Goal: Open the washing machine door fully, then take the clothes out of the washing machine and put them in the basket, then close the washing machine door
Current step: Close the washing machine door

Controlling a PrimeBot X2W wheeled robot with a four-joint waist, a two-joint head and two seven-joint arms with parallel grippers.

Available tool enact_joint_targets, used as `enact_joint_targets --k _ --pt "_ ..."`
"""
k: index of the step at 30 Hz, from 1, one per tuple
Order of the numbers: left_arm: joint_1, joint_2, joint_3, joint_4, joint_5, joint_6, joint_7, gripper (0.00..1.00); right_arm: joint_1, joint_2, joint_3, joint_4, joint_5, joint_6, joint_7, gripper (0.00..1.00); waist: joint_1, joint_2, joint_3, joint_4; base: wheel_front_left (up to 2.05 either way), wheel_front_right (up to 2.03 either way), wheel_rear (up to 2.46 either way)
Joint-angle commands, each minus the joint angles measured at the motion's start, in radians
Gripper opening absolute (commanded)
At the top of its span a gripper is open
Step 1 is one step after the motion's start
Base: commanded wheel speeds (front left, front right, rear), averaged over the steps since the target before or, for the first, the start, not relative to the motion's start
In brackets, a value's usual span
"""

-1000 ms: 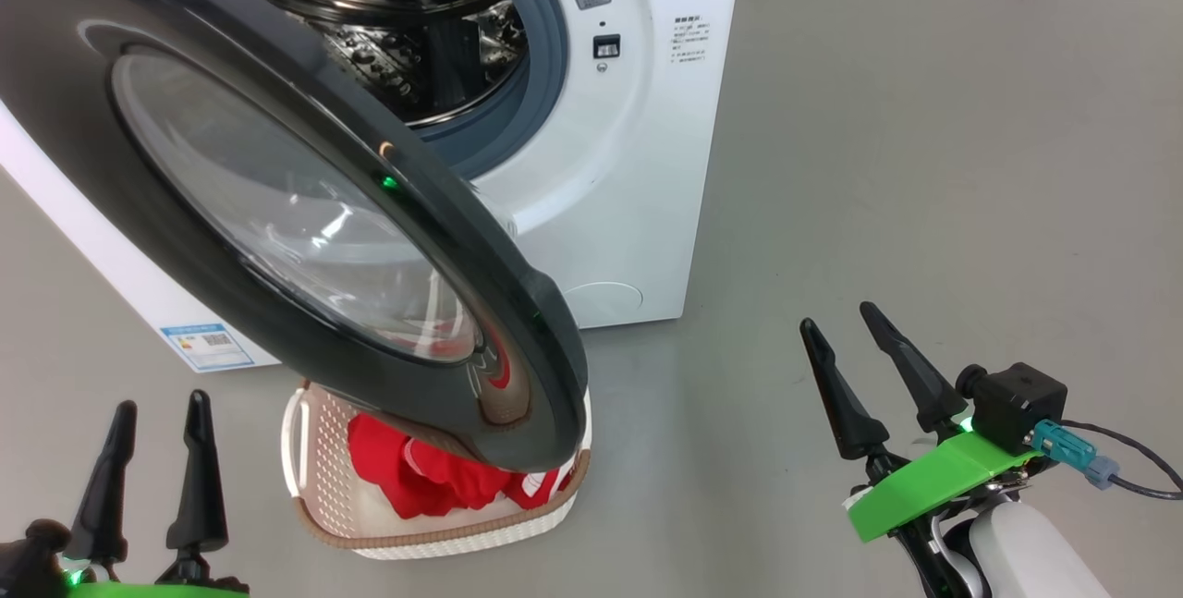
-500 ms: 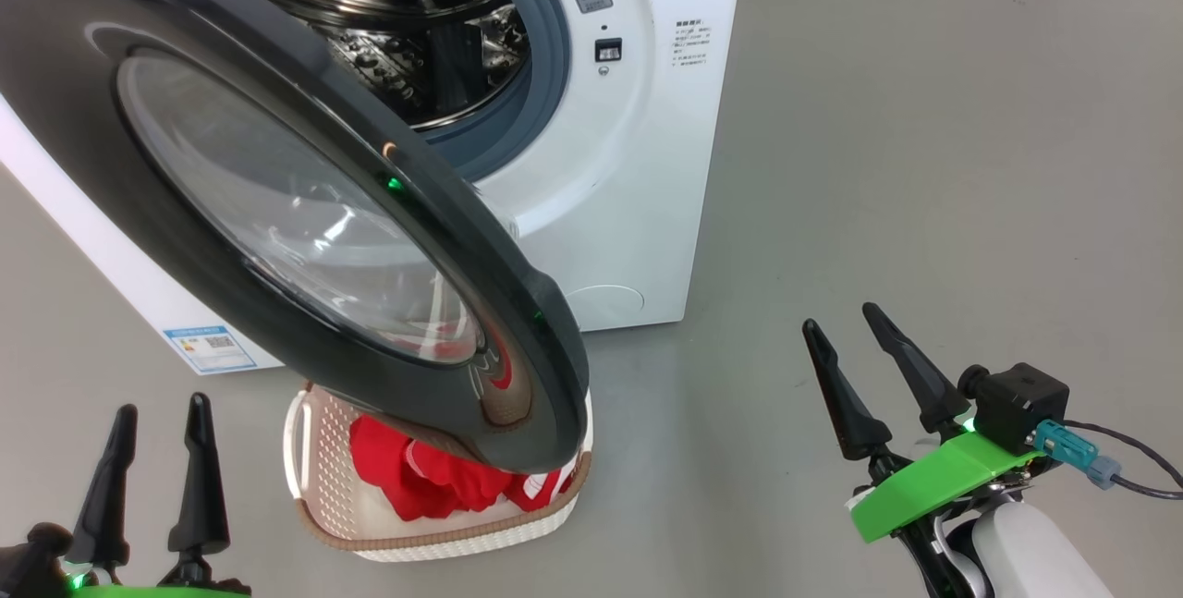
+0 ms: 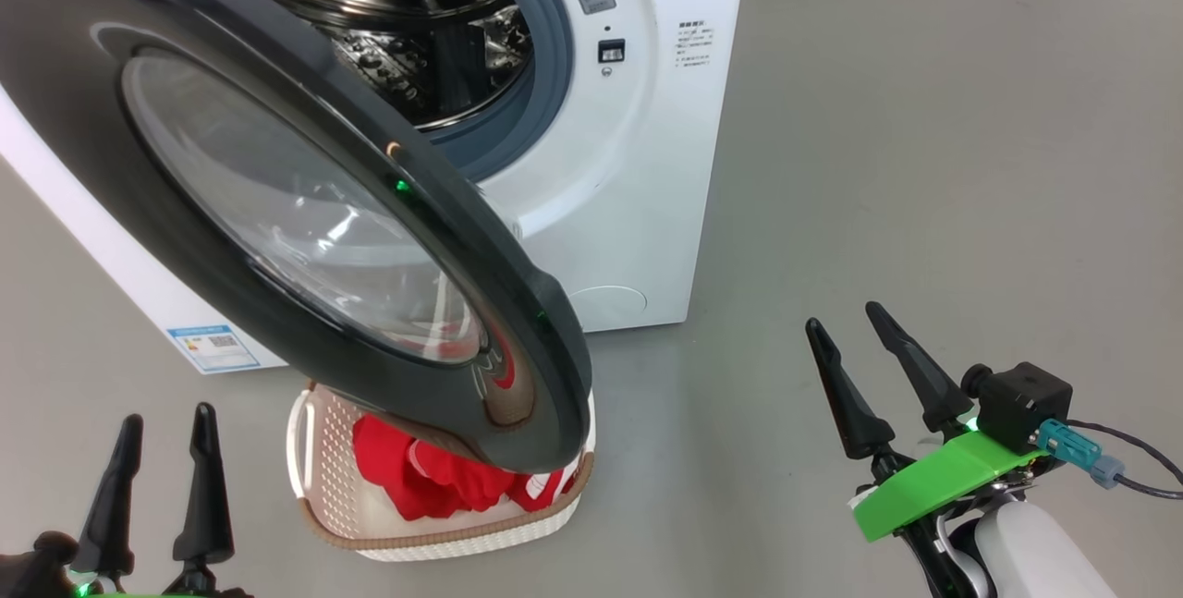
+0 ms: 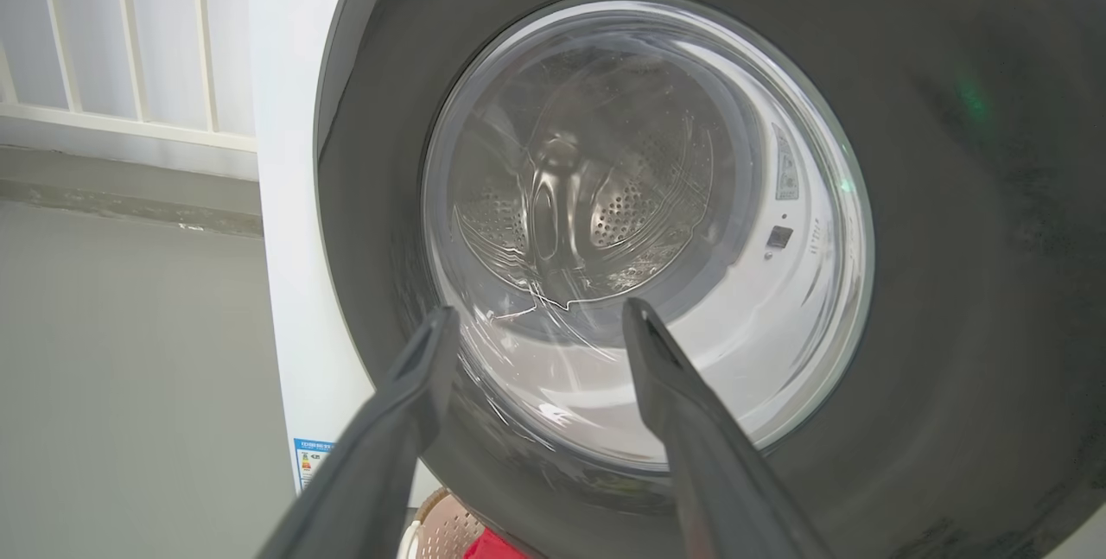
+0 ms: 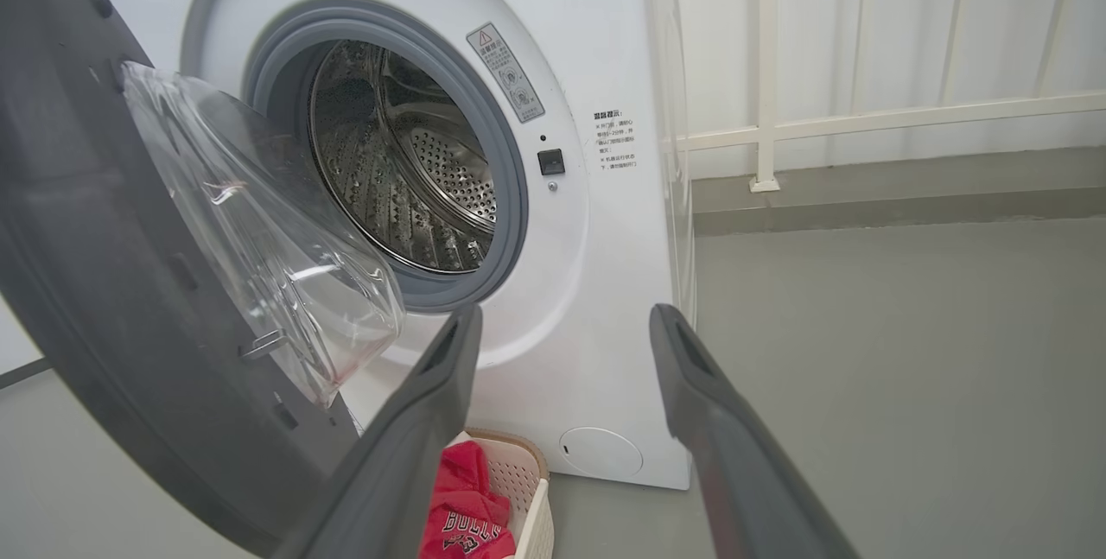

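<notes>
Head view, from our left: our left gripper (image 3: 166, 415), fingers apart and empty, points at the outer face of the round, glossy black-rimmed glass washing machine door (image 3: 296, 210). It stands open above the cream perforated plastic basket (image 3: 434, 538), which sits on the floor holding the red fabric clothes (image 3: 416, 478). Our right gripper (image 3: 843, 316), also spread, stands well apart, so we judge the left nearer for closing.

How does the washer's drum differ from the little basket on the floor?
The drum is shiny steel and looks empty; the basket is cream plastic with a brown rim and holds a red garment. The drum sits up inside the washer; the basket stands on the floor beneath the open door. Both have perforated walls.
</notes>
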Motion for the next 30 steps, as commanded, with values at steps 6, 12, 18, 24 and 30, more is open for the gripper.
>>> enact_joint_targets --k 6,12,18,24,30 --pt "-0.018 0.014 0.026 -0.020 0.012 -0.003 -0.009 1.00 -0.023 -0.010 0.010 -0.035 -0.005 0.002 -0.008 0.00 0.0000 -0.0001 -0.004 0.023 0.00 0.00 0.00" --pt "-0.012 0.008 0.021 -0.017 0.012 -0.003 -0.009 1.00 -0.041 -0.012 0.001 -0.061 -0.009 0.002 -0.008 0.00 0.0000 -0.0001 -0.011 0.059 0.00 0.00 0.00" --pt "-0.006 -0.001 0.016 -0.010 0.012 -0.003 -0.009 1.00 -0.079 -0.010 0.008 -0.112 -0.005 0.002 -0.008 0.00 0.0000 -0.0001 -0.026 0.109 0.00 0.00 0.00" --pt "0.003 -0.006 0.004 0.005 0.011 -0.003 -0.009 1.00 -0.111 -0.008 0.026 -0.198 0.009 0.002 -0.008 0.00 0.0000 -0.0001 -0.045 0.170 0.00 0.00 0.00" --pt "0.008 -0.006 -0.003 0.018 0.006 -0.004 -0.009 1.00 -0.133 0.012 0.038 -0.330 0.038 0.002 -0.008 0.00 0.0000 -0.0001 -0.057 0.223 0.00 0.00 0.00"
